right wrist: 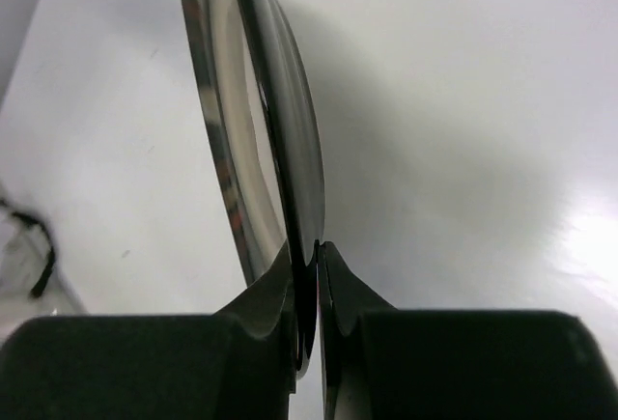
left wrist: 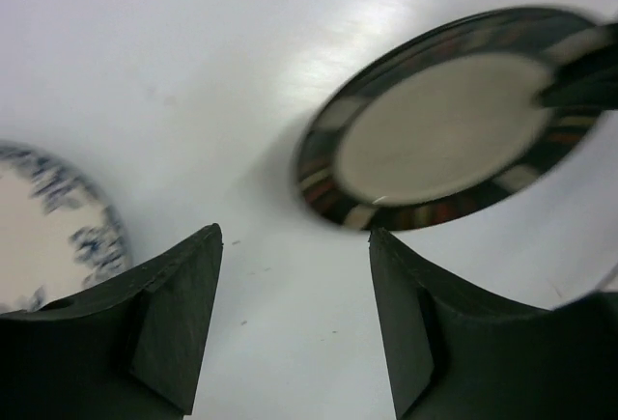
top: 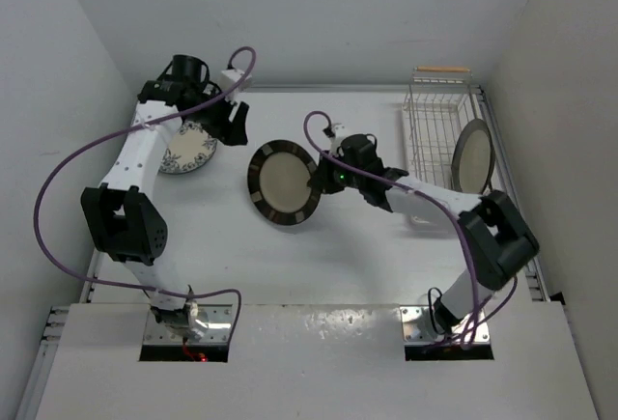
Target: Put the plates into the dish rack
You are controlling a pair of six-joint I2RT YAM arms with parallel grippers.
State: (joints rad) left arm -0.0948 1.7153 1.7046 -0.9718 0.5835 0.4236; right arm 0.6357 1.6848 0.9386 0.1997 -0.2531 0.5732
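Bare bench [top: 319, 275] lies open in front of the banded plate [top: 282, 181], but the right arm [top: 435, 198] crosses the stretch toward the dish rack [top: 430, 116], whose near end a standing cream plate [top: 473, 154] fills.

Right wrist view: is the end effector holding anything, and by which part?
The right end effector is shut on the rim of the banded plate; the left end effector is open, holding nothing.

Both arms have white links w/ black joint housings: left arm [top: 130, 164], right arm [top: 435, 198]. Purple cable [top: 43, 208] loops along each. Silver base plates [top: 220, 322], red light [top: 198, 355] at left base. Green LED [top: 341, 178] nr right wrist. On left pincer [left wrist: 294, 246], fingers [left wrist: 179, 314] are matte black wedges.
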